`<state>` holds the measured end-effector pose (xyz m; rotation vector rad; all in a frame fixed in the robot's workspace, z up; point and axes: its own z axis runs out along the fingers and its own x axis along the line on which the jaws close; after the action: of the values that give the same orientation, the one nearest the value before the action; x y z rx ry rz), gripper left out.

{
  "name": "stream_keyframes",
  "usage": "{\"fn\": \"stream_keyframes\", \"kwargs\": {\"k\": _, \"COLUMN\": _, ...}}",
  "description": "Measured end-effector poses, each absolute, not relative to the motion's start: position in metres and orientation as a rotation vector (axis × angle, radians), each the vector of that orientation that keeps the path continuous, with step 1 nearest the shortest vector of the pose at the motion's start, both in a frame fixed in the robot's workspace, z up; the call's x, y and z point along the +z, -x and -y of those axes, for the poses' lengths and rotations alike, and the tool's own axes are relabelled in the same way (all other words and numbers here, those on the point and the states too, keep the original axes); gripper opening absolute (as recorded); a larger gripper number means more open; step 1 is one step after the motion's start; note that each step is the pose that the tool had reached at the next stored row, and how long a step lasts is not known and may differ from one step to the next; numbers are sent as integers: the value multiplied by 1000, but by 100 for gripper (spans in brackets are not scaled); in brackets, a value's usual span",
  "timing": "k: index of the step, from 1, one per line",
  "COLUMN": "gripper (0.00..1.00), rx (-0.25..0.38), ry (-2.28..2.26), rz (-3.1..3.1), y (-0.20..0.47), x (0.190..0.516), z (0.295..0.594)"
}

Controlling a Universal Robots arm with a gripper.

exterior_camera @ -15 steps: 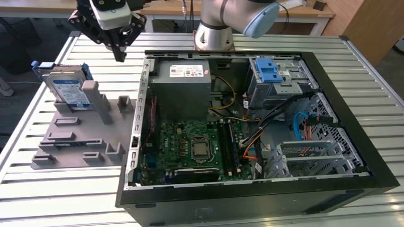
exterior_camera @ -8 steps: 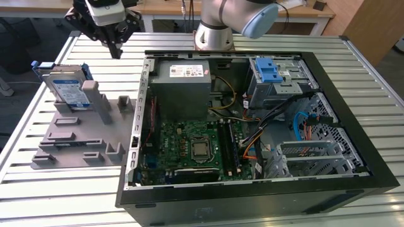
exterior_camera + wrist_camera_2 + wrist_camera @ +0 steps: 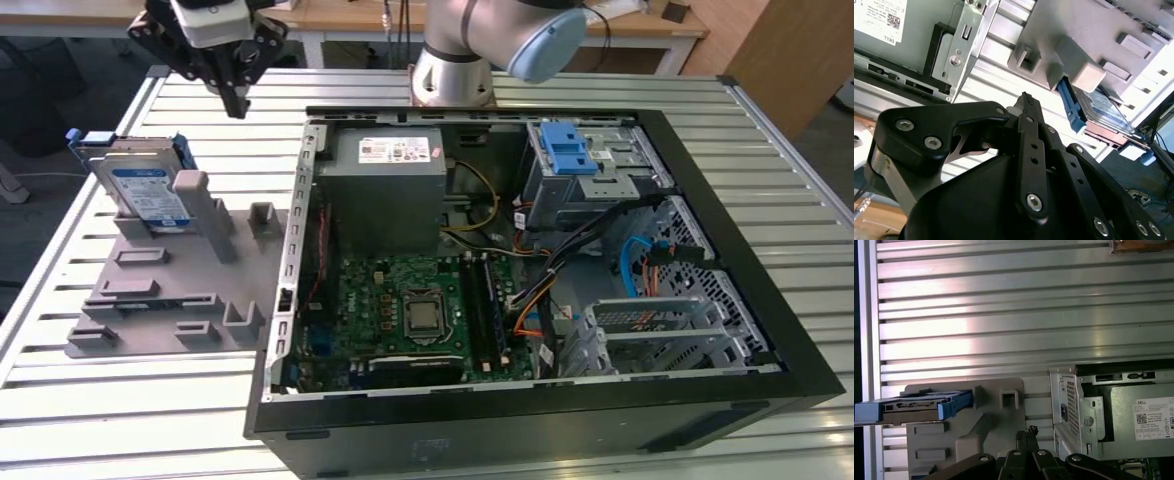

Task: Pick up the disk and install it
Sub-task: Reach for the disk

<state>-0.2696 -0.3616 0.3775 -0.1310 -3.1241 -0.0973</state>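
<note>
desk (image 3: 134, 420): slatted metal top, carries everything here.
case (image 3: 747, 400): black computer case on its side, lid off, on the exterior view's right, nearest the camera. Green board (image 3: 400, 310) sits in its near half.
holder (image 3: 160, 300): grey plastic block with slots and posts, flat on the desk just beside the case, on the exterior view's left.
disk (image 3: 144, 190): stands on edge in the far end of the holder, leaning a little. Its blue-and-white label faces the exterior camera, and the blue rails are on its sides. A grey post (image 3: 194, 195) stands right in front of it. The first wrist view shows the disk (image 3: 914, 405) edge-on; the second wrist view shows it (image 3: 1104, 112) behind the post.
grey box (image 3: 387, 200): far end of the case, white sticker on top, on the side next to the holder.
cage (image 3: 587, 165): silver with a blue latch, far end of the case, across from the grey box.
jaws: closed, tips together, nothing between them. They hang in the air past the disk, over the desk between the disk and the case's far corner, clear of both.
arm (image 3: 467, 50): base stands on the desk past the case's far wall.
</note>
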Motion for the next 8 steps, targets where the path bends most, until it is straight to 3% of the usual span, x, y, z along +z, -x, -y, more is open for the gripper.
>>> {"fn": "stream_keyframes", "kwargs": {"k": 8, "gripper": 11, "rx": -97, "ry": 131, "rz": 3124, "y": 279, "x": 376, "z": 353}}
